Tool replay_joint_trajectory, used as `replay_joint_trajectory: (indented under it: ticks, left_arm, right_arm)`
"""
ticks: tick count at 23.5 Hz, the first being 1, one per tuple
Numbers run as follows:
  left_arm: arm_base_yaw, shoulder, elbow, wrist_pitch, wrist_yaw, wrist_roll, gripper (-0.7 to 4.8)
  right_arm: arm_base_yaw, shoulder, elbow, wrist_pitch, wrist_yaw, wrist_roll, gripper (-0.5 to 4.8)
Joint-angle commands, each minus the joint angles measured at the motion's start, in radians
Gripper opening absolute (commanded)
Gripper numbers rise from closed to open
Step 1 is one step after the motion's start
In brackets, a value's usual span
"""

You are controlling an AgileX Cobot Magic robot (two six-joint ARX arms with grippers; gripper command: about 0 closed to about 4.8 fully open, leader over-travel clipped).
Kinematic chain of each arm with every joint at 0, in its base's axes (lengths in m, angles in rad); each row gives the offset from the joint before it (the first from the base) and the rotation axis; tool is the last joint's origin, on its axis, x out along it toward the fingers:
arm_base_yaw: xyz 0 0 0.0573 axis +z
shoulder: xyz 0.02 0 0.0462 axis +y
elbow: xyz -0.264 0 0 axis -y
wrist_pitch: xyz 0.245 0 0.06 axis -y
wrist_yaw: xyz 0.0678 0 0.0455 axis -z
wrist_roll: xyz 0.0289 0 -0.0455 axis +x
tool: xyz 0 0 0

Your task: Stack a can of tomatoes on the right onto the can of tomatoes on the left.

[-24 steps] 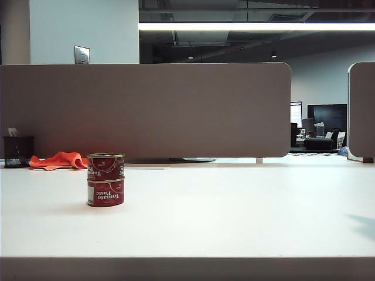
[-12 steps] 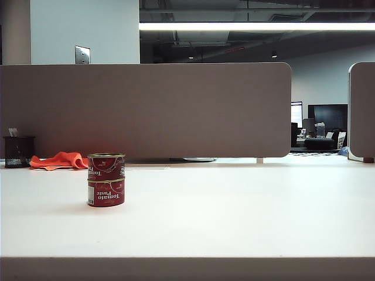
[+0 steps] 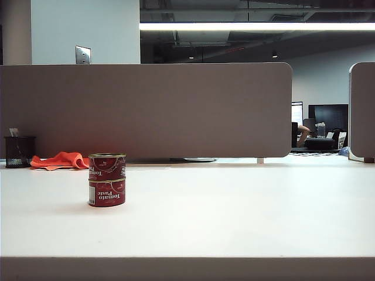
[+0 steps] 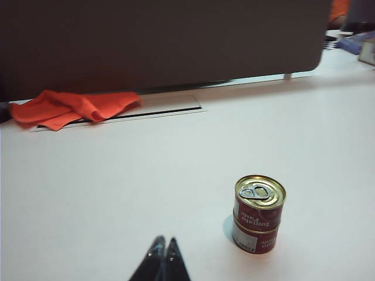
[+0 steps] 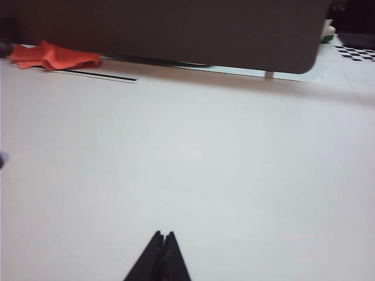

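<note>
Standing one on the other at the left of the white table, the upper tomato can rests squarely on the lower tomato can, rims aligned and with no visible tilt, so the stacking step looks finished and what is in hand is the retreat. Neither arm shows in the exterior view. In the left wrist view the left gripper hangs above bare tabletop, near the stack but clear of it, its fingertips pressed together and holding nothing. In the right wrist view the right gripper is likewise closed tight and empty, over open table with no can in sight. An orange cloth and a dark mesh pen cup sit by the grey partition, well apart from the cans. The next move probably calls for little beyond parking both arms without brushing the stack.
</note>
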Motion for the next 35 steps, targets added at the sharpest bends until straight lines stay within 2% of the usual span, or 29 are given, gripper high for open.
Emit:
replay_joint_trajectory:
  ticks: [1,5,8,11,14,17,21,29,33,35]
  left_arm:
    - [0.002,-0.003,-0.029,0.051,-0.005,-0.002,-0.05]
    - [0.002,-0.003,-0.079,0.111,-0.037,0.004,-0.05]
    - [0.002,-0.003,-0.090,0.132,-0.041,0.006,-0.05]
    - [0.002,-0.003,-0.091,0.132,-0.023,0.020,-0.05]
    - [0.002,-0.003,-0.101,0.128,0.037,0.015,-0.05]
    - [0.002,-0.003,-0.103,0.124,0.021,0.016,-0.05]
    - [0.002,-0.003,-0.175,0.138,0.015,0.012,-0.05]
    - [0.002,-0.003,-0.173,0.176,-0.008,0.016,-0.04]
    - [0.002,-0.003,-0.173,0.130,-0.016,0.016,-0.04]
    - [0.002,-0.003,-0.173,0.126,-0.015,0.016,-0.04]
  right_arm:
    - [-0.001,-0.002,-0.031,0.111,-0.044,-0.004,-0.06]
    - [-0.002,-0.002,-0.062,0.126,-0.046,-0.039,-0.06]
    - [-0.002,-0.002,-0.062,0.116,-0.091,-0.126,-0.06]
    - [-0.001,-0.002,-0.062,0.115,-0.091,-0.126,-0.06]
    - [-0.001,-0.002,-0.062,0.112,-0.090,-0.125,-0.05]
    - [0.000,-0.002,-0.062,0.084,-0.094,-0.024,-0.06]
    - [-0.001,-0.002,-0.062,0.063,-0.094,-0.024,-0.05]
    - [-0.010,-0.002,-0.062,0.063,-0.095,-0.024,-0.05]
    - [-0.117,-0.002,-0.062,0.063,-0.094,-0.024,-0.05]
    - [-0.222,-0.002,-0.062,0.063,-0.094,-0.024,-0.06]
